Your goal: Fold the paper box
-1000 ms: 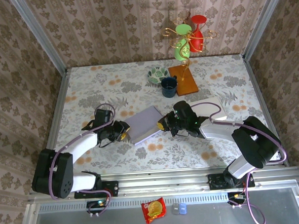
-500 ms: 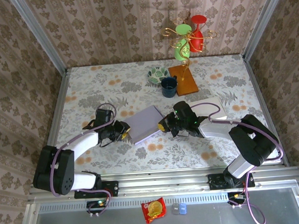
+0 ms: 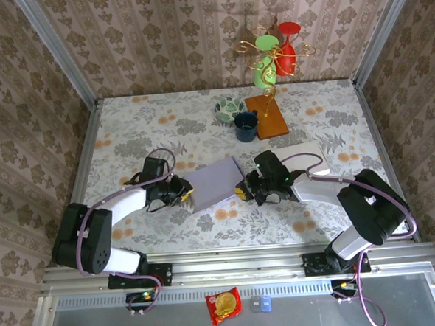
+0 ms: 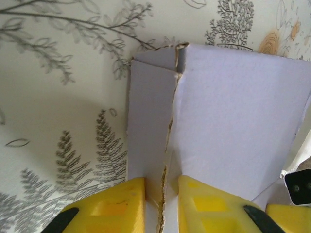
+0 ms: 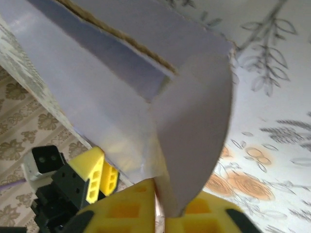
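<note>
Box (image 3: 216,183) (lavender) sits between 2 grippers, left (image 3: 184,195) and right (image 3: 243,192), only the right one clamped on it.

Both white-and-black arms trail purple cables and carry yellow fingers (image 4: 121,206).

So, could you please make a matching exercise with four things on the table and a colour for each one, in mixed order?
Things:
1. paper box
2. mug
3. wooden base of the cup stand
4. snack packet

Colours:
A. red
B. brown-orange
C. pale lilac
D. dark blue

Pairs: 1-C, 2-D, 3-B, 4-A
</note>
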